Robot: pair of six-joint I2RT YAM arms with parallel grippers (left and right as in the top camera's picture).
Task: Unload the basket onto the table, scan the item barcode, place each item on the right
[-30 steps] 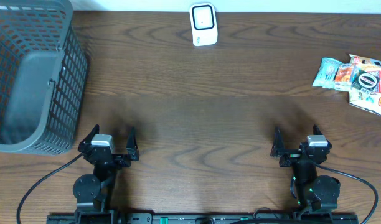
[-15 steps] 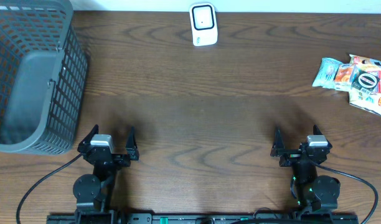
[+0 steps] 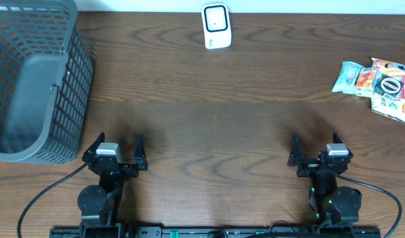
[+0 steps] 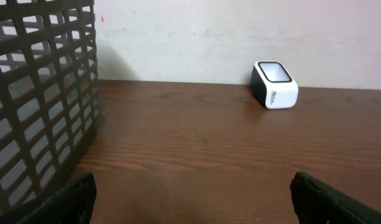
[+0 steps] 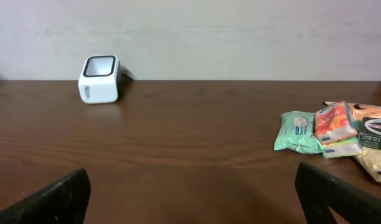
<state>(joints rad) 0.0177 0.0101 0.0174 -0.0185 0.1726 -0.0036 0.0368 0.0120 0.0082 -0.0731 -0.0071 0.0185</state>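
Grippers idle: left gripper and right gripper both spread apart, empty.
We see the scanner far centre, packets far right, basket left.

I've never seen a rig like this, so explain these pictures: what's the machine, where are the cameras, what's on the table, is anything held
Two robot arms sit at the near edge of a wooden table. One picture looks straight down; the other two come from wrist cameras, looking out between each arm's dark fingers. The left gripper and right gripper are open, holding nothing. On the table: a gray mesh basket at left, a white barcode scanner at the far edge, small packets at right.
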